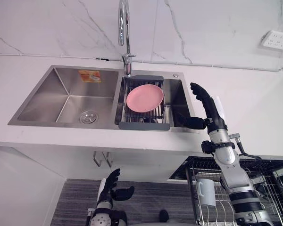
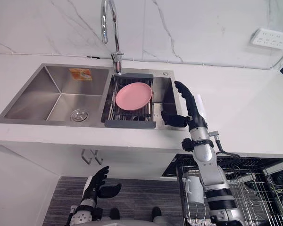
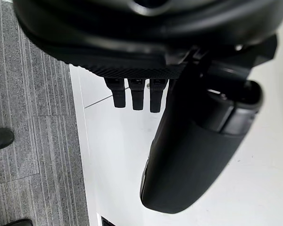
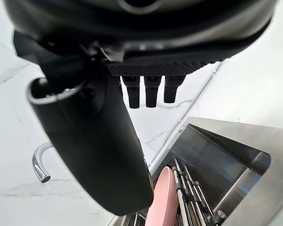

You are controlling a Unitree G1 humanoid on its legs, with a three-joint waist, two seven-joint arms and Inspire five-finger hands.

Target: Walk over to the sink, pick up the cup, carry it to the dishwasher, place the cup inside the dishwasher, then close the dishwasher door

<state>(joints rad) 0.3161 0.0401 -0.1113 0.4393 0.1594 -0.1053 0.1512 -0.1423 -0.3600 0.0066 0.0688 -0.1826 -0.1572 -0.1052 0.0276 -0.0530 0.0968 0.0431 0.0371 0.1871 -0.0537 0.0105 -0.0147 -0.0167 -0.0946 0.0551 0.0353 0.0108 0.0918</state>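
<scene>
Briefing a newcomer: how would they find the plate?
Look for the steel double sink in the white counter. Its right basin holds a dark-framed wire rack. The plate sits in that rack, round and pink amid grey steel.

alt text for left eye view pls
The right hand, fingers open, hovers at the right end of a sink, beside a rack holding a pink plate. A white cup sits in the dishwasher basket below; the left hand hangs low.

Light: bright and even, falling from above.
Glare: soft sheen on the sink (image 1: 37, 103) wall, 9 o'clock.
Shadow: grey band under the counter (image 1: 254, 122) edge, 6 o'clock.
</scene>
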